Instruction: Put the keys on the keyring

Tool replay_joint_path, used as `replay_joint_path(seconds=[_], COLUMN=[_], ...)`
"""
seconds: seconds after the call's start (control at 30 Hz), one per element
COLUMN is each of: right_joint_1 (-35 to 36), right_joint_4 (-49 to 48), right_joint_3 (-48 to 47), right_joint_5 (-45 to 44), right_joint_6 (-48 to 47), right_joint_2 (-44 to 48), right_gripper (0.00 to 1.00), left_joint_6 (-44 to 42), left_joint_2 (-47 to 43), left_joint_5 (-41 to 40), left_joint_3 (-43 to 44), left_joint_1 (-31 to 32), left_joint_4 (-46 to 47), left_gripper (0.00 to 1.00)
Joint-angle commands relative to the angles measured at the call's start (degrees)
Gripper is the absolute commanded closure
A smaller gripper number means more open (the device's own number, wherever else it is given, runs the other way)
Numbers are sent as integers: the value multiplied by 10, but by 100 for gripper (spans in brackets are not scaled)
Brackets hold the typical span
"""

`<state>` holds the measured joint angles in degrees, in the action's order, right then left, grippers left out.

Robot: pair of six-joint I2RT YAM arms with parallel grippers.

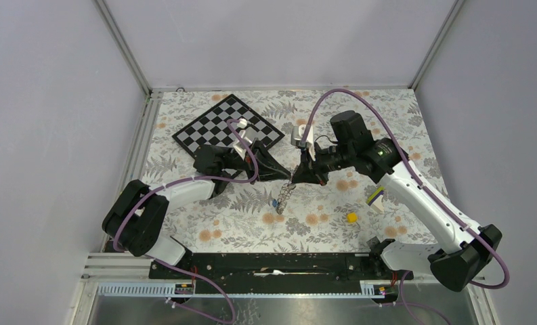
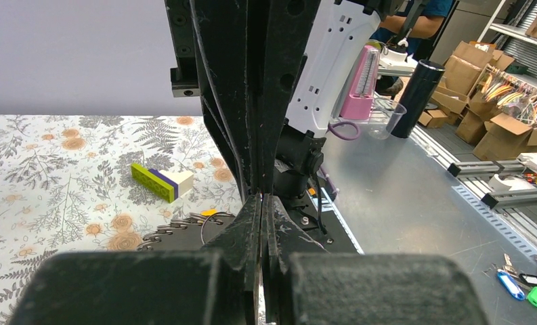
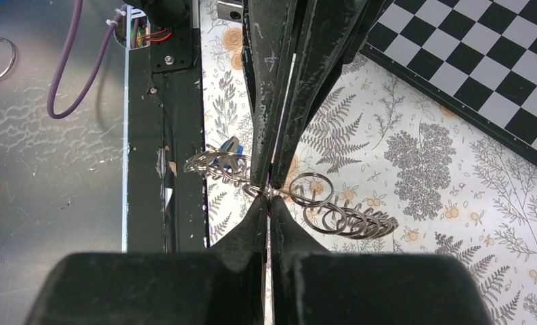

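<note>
Status: mid-task, nothing confirmed finished.
- Both arms meet at frame centre in the top view. The keyring (image 1: 284,198) hangs off their tips as a stretched coil, its lower end near the desk (image 1: 252,227).
- Right gripper (image 3: 271,196) is fully closed, pinching a loop of the keyring (image 3: 350,223).
- Left gripper (image 2: 261,200) is also fully closed. It's right at the coil's top end, but I can't tell what it holds.
- Blue key (image 3: 228,152) sits among the coils at the far left end. It looks threaded or at least caught, not verifiable.
- Black key lies loose on the metal surface in the left wrist view, so I'd say it's left to do.

View differences:
- Only the right wrist view resolves individual loops and the pinch point.
- The top view adds the chessboard (image 1: 228,125) and yellow cube (image 1: 351,217), well clear.
- The left wrist view shows mostly its own fingers, plus the purple-and-lime stick (image 2: 162,181).
</note>
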<state>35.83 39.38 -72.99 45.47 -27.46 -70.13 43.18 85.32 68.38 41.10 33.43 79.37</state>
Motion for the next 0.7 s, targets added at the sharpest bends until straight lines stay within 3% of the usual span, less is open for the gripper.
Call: replay_joint_path(seconds=[0.0, 0.23, 0.43, 0.67], right_joint_1=[-2, 20, 41, 64], right_joint_4=[31, 112, 163, 188], right_joint_3=[-37, -79, -127, -158], right_joint_5=[-24, -83, -126, -146], right_joint_6=[-13, -31, -35, -36], right_joint_2=[-4, -39, -76, -103], right_gripper=[100, 100, 100, 100], left_joint_6=[-33, -82, -111, -122], left_joint_2=[-10, -19, -19, -15], left_joint_5=[-2, 6, 6, 3], left_joint_3=[0, 9, 10, 10], left_joint_1=[-2, -3, -1, 3], left_joint_4=[24, -41, -78, -90], left_gripper=[96, 70, 59, 58])
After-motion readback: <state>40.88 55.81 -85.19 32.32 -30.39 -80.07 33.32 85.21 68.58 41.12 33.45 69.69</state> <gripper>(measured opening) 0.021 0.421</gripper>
